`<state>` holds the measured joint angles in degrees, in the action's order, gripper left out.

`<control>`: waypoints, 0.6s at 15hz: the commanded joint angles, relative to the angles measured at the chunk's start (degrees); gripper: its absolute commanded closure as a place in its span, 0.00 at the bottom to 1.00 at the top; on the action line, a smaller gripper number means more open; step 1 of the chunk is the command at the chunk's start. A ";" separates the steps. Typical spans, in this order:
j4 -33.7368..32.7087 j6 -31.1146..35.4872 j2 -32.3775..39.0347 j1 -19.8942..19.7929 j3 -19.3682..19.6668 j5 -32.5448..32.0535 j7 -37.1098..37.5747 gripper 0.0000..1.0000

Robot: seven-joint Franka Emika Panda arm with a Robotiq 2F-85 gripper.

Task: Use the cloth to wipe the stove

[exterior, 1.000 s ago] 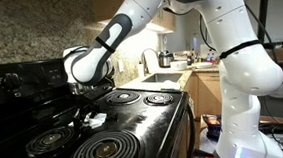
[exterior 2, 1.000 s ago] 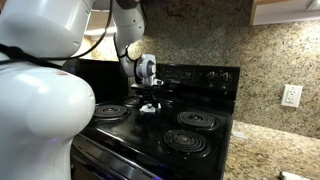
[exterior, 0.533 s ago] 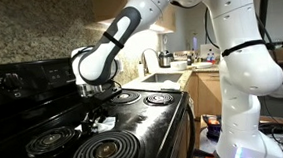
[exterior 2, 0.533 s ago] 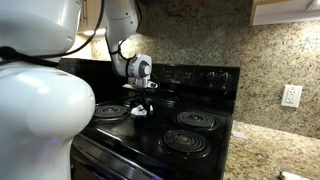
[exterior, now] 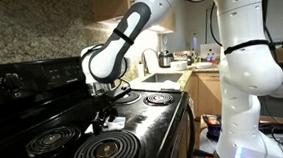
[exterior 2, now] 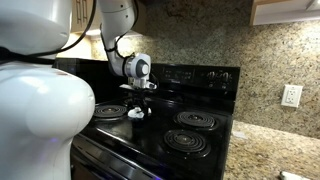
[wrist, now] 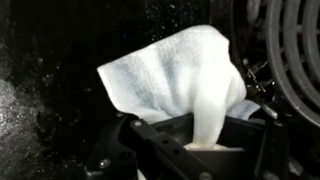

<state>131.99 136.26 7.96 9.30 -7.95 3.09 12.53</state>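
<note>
The black stove [exterior: 135, 125] has four coil burners and a glossy top; it also shows in an exterior view [exterior 2: 200, 135]. My gripper [exterior: 107, 103] hangs over the middle of the cooktop between the burners, shut on a white cloth [exterior: 110, 120]. The cloth's free end rests on the stove surface [exterior 2: 136, 112]. In the wrist view the white cloth [wrist: 175, 75] spreads out from between the jaws [wrist: 205, 140] over the black top, with a coil burner [wrist: 295, 50] at the right edge.
The stove's raised back panel [exterior 2: 190, 75] and a granite backsplash [exterior 2: 270, 60] stand behind. A counter with a sink and bottles [exterior: 166, 72] lies beyond the stove. A wall outlet [exterior 2: 291, 96] is at the side. The robot's white body [exterior: 246, 72] stands beside the stove.
My gripper has slid with the cloth across the middle of the cooktop, toward the front burners, dragging the cloth along the surface.
</note>
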 commanded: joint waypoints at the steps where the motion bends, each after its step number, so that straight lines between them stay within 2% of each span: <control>1: -0.24 -0.35 1.39 -0.18 1.42 -3.67 2.43 0.91; 9: -9.21 -1.07 6.74 -0.87 7.35 -13.20 8.64 0.91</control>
<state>126.99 136.25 11.37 9.00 -1.97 -6.88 17.93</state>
